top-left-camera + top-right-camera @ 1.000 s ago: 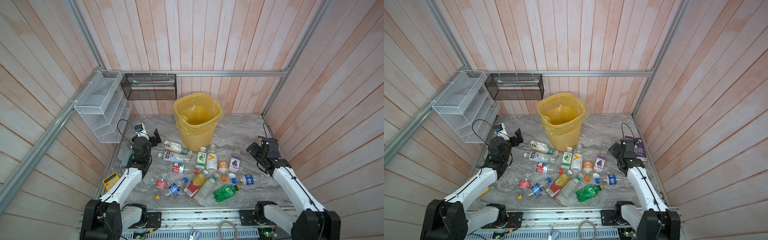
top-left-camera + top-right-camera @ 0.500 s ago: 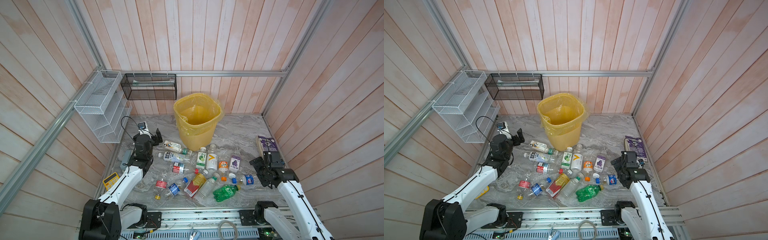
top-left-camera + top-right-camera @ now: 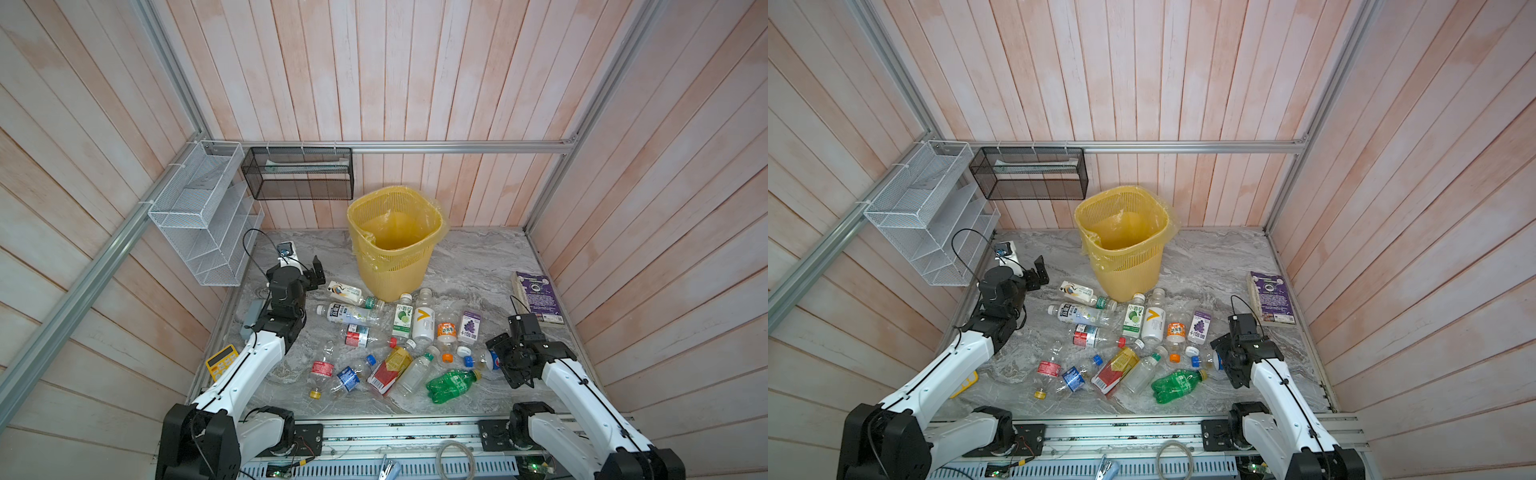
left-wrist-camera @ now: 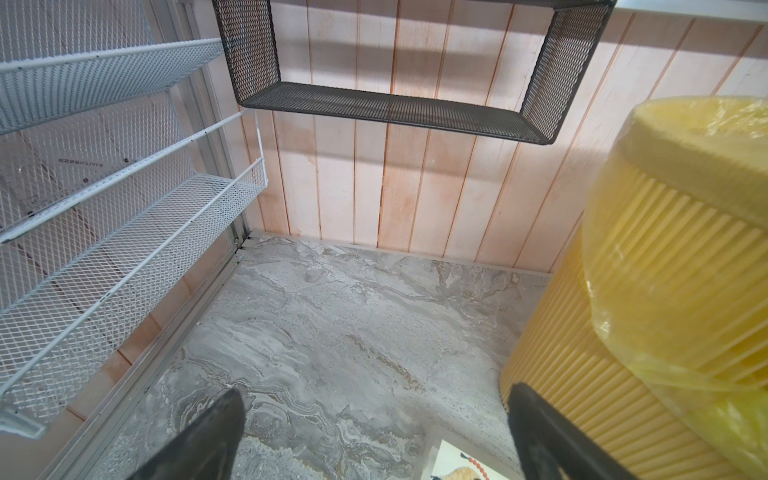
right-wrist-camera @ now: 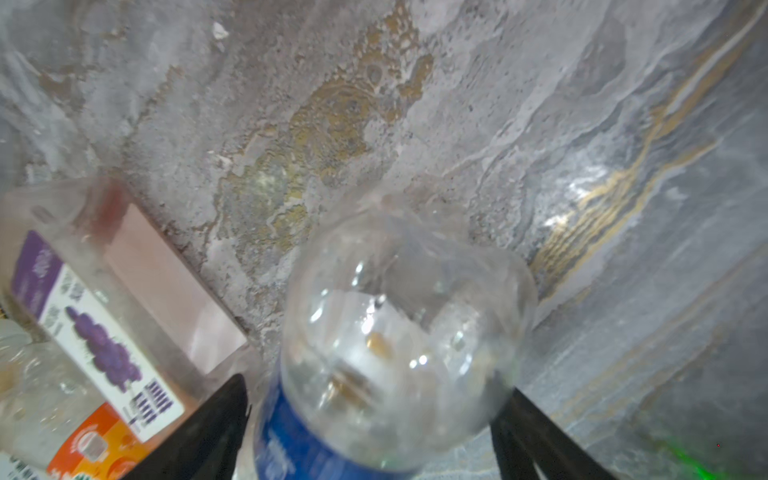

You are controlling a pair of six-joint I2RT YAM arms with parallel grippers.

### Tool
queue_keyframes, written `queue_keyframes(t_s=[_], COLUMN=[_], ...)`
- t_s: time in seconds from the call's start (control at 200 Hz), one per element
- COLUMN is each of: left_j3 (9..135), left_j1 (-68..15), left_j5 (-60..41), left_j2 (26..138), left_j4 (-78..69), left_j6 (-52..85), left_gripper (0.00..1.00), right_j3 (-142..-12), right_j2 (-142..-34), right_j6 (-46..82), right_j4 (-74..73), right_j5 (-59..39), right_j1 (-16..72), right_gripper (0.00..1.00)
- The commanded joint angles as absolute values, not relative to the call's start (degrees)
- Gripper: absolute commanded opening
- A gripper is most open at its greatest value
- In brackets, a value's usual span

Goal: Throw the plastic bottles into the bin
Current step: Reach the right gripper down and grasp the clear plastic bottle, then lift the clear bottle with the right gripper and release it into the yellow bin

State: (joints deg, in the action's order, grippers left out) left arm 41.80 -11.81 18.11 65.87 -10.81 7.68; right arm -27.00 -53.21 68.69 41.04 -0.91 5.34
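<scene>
Spreading between pink plank walls [image 3: 415,83], a grey marbled tabletop [image 3: 478,266] bears scattered bottles [image 3: 451,380].

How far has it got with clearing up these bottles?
Done: nothing, the bin shows only its liner. In hand: the right gripper straddles a blue-label bottle lying on the floor; the left gripper is open, empty. Left: all the bottles.

Marble tabletop [image 3: 478,266] — bottles [image 3: 424,322], bin [image 3: 390,278], book [image 3: 538,297]

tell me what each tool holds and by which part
Left tool holds nothing. Right tool straddles the blue-label bottle at its label band; whether it grips cannot be told.
</scene>
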Motion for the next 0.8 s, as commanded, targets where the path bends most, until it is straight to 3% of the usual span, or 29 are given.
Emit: queue_keyframes(t_s=[0.0,0.395,0.585,0.795], left_j3=[43.9,44.2,44.1,43.1], left_j1=[-12.1,-12.1,-12.2,-12.2], left_j5=[19.2,19.1,19.5,19.5], left_j2=[64.6,63.6,63.1,62.2], left_j4=[-8.8,-6.7,-6.7,-6.6], left_j6=[6.8,7.5,9.2,12.8], left_gripper=[1.00,1.00,1.00,1.00], right_j3=[-26.0,-25.5,-28.7,-37.3], right_j2=[-54.8,-55.4,-51.1,-42.8], right_j6=[69.2,70.9,69.0,54.1], right_j4=[37.0,32.2,30.6,18.1], right_j5=[1.0,4.7,9.2,19.0], right_j1=[5.6,5.7,5.6,4.7], right_gripper=[0.83,0.48,0.46,0.53])
